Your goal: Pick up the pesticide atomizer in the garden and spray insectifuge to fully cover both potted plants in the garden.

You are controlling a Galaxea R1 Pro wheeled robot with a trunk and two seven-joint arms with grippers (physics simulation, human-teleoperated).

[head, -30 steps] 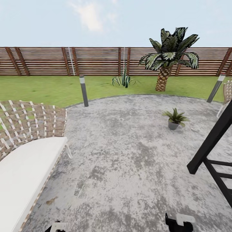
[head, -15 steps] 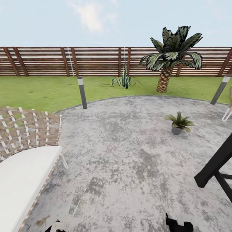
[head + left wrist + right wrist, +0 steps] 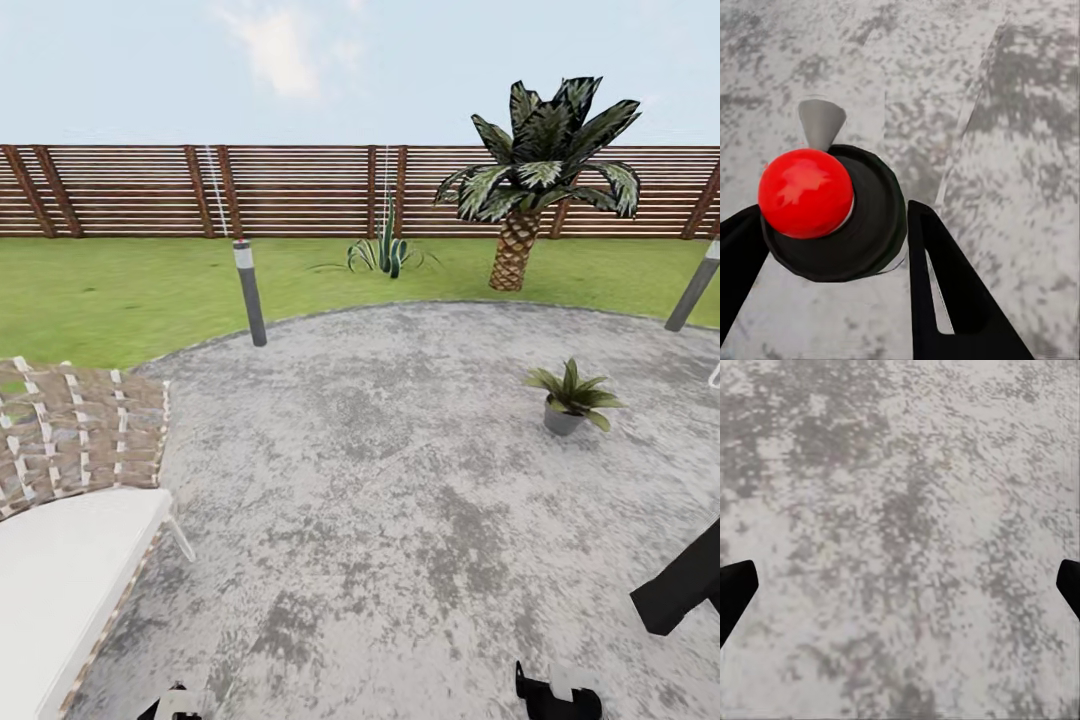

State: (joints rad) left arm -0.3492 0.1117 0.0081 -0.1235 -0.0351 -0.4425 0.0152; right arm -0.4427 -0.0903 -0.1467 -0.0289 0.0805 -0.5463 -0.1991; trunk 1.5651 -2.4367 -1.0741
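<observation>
One potted plant stands on the patio; left gripper grasps the atomizer, right gripper spread wide.

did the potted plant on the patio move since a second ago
No. The potted plant keeps its place beside the palm and fence; the whole view shifted, so the camera moved.

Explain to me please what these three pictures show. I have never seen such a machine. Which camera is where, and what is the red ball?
This is a simulated wheeled robot with two arms. The large picture comes from its head camera: a round grey patio, one small potted plant, a palm, a wooden fence and a woven chair. The two small pictures come from cameras near each gripper, looking down at the paving. The left gripper holds the pesticide atomizer between its black fingers; the red ball is the atomizer's top, seen from above. The right gripper is open and holds nothing.
</observation>
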